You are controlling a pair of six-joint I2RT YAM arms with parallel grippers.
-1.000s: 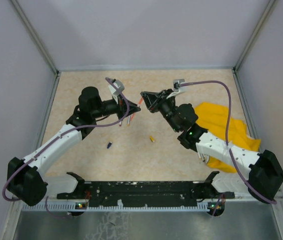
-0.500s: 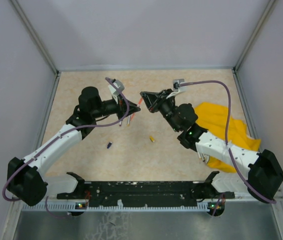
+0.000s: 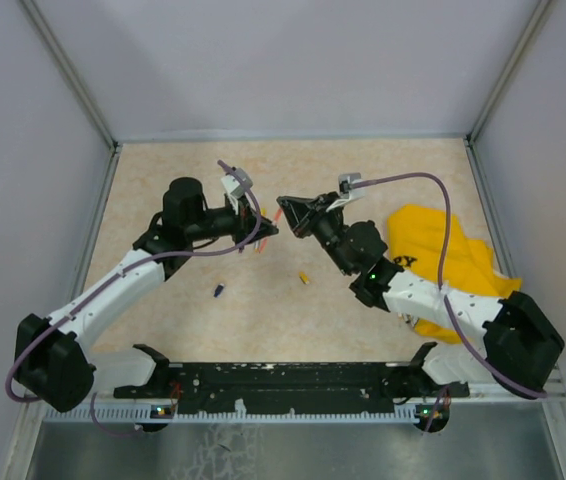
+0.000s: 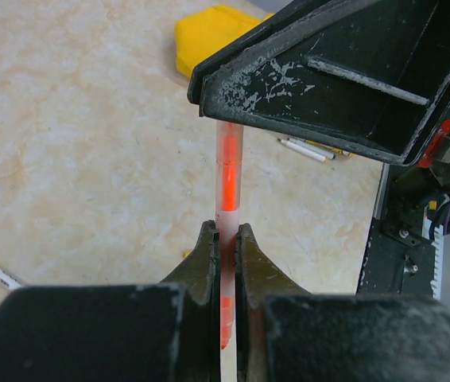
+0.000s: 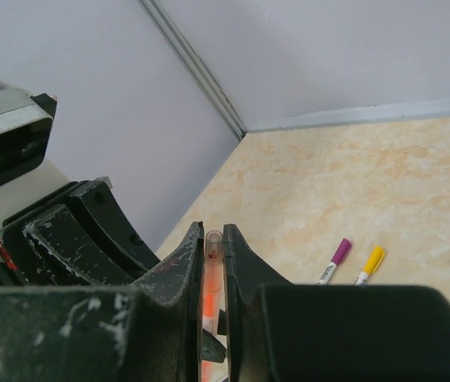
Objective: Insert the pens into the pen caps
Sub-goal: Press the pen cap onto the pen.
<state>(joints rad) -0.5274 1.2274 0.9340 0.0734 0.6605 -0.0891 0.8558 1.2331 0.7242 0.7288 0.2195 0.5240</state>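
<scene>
Pinched tight in left tool (image 4: 225,232): orange pen (image 4: 228,187). Pinched tight in right tool (image 5: 213,229): pink cap (image 5: 213,248) on its tip

**Held aloft: the orange-pink pen (image 4: 229,179)**

It is a thin translucent barrel, vivid orange along its middle and paler pink past a seam near the far end. It is clear of the surface (image 3: 163,180), pinched by the left gripper (image 4: 225,232) and the right gripper (image 5: 213,232), and slants from 7 to 1 o'clock in the top view.

A dark blue cap (image 3: 219,291) lies on the surface at 7 o'clock from it. A small yellow cap (image 3: 304,277) lies at 5 o'clock, and the two are well apart.

A purple-capped pen (image 5: 335,259) and a yellow-capped pen (image 5: 368,263), both white-barrelled, lie flat side by side. Their caps point toward 1 o'clock in the right wrist view. More white pens (image 4: 308,149) lie together at 2 o'clock in the left wrist view.
</scene>
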